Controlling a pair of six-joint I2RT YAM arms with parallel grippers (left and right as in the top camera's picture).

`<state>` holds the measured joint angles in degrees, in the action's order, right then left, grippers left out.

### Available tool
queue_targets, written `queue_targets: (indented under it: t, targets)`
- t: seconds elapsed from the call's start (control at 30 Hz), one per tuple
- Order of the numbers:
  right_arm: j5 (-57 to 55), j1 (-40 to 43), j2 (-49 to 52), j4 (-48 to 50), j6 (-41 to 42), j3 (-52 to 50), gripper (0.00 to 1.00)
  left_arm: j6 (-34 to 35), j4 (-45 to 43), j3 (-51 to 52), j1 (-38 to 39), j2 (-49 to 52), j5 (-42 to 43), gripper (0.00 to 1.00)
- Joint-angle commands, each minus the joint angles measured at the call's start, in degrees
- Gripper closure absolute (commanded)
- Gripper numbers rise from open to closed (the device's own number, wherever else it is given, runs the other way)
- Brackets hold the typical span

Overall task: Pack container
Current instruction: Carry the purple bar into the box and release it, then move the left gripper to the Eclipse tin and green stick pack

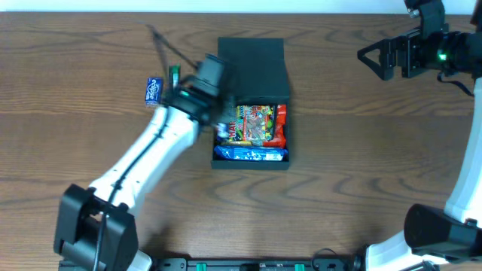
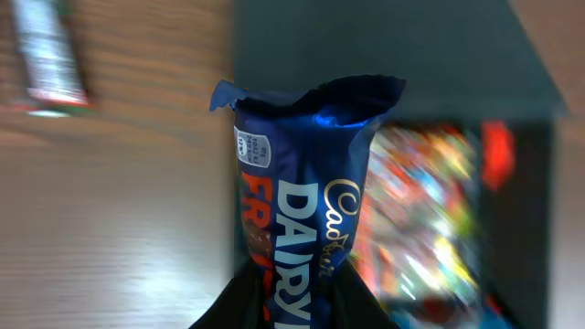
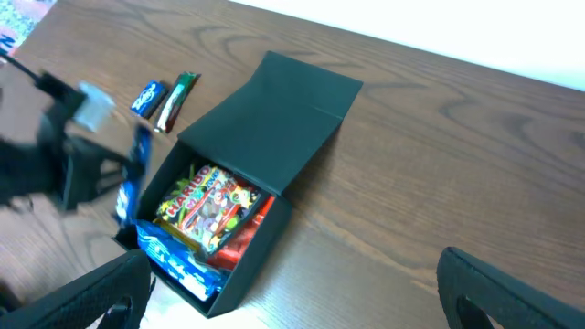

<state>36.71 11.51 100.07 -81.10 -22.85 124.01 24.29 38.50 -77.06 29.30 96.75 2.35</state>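
Observation:
The container (image 1: 252, 64) is a dark teal box in the middle of the table, with its flap lid open toward the far side. It holds colourful snack packets and a blue packet at the near wall. My left gripper (image 1: 215, 120) hangs at the box's left edge. It is shut on a blue Cadbury Dairy Milk bar (image 2: 302, 201), which stands upright between the fingers (image 2: 297, 306). The bar also shows in the right wrist view (image 3: 131, 187), beside the container (image 3: 274, 119). My right gripper (image 1: 376, 59) is open and empty at the far right, well away from the box.
A blue packet (image 1: 154, 90) and a green bar (image 1: 174, 74) lie on the wood table left of the box; they also show in the right wrist view as the blue packet (image 3: 146, 98) and the green bar (image 3: 180, 96). A snack bar (image 2: 46, 55) lies blurred at the top left of the left wrist view.

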Motion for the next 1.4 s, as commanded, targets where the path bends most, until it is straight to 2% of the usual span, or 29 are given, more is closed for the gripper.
queue_targets:
  t: [0.0, 0.07, 0.13, 0.27, 0.37, 0.5, 0.83, 1.37]
  targets:
    - [1.25, 0.42, 0.07, 0.07, -0.35, -0.39, 0.01, -1.18, 1.44, -4.24, 0.81, 2.54, 3.45, 0.94]
    - [1.25, 0.42, 0.07, 0.04, -0.35, -0.39, 0.01, -0.79, 4.98, -8.48, 0.72, 4.61, 4.57, 0.95]
    - [1.27, 0.42, 0.07, 0.04, -0.35, -0.39, 0.01, -3.17, 9.25, -13.88, 0.63, 7.43, 4.11, 0.95]
    - [1.27, 0.42, 0.07, -0.11, -0.35, -0.39, 0.01, -5.31, 21.51, -24.72, 0.74, 14.49, -4.02, 0.94]
    - [1.27, 0.42, 0.07, -0.33, -0.35, -0.39, 0.01, -5.22, 25.55, -26.25, 0.31, 17.88, -2.95, 0.95]
    - [1.27, 0.42, 0.07, -0.57, -0.35, -0.39, 0.01, -5.01, 25.53, -26.25, 0.31, 21.49, 0.7, 0.94]
    - [1.27, 0.42, 0.07, -0.85, -0.35, -0.39, 0.01, -3.98, 24.72, -26.23, -0.02, 26.56, 0.42, 0.94]
    - [1.25, 0.42, 0.07, -0.81, -0.35, -0.39, 0.01, -0.81, 24.37, -26.21, -0.13, 28.13, -6.43, 0.94]
